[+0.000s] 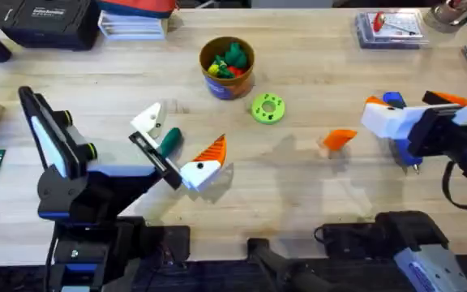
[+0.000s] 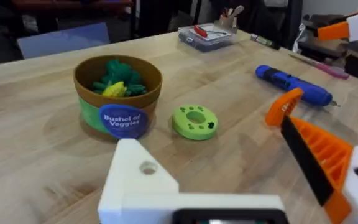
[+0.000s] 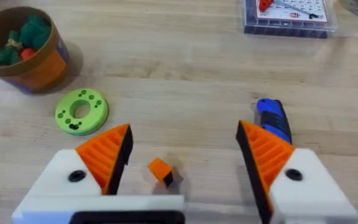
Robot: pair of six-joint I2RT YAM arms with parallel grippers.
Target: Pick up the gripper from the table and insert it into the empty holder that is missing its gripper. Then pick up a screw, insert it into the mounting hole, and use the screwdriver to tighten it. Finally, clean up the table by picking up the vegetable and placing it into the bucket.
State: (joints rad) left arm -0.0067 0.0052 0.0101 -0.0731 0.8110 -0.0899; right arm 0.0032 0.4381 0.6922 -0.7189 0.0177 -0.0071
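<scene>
Overhead view showed the small dark-green toy vegetable [image 1: 171,139] left of the table's middle, between the spread fingers of the left gripper [image 1: 182,132]. The cleanup seemed in hand. Next it should close, then carry to the brown-orange bucket [image 1: 229,85] near the far edge. The right gripper [image 3: 184,129] gaped empty.

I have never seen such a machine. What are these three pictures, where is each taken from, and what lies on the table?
These are two robot arms at a wooden table. One picture looks down from above; the other two come from a camera on each wrist. Each arm ends in a two-finger hand, white with orange pads. The left hand and the right hand are open and hold nothing. On the table lie a bucket of toy vegetables, a lime-green disc, a blue screwdriver, a small orange piece, a dark-green vegetable beside the left hand, and a clear box.
</scene>
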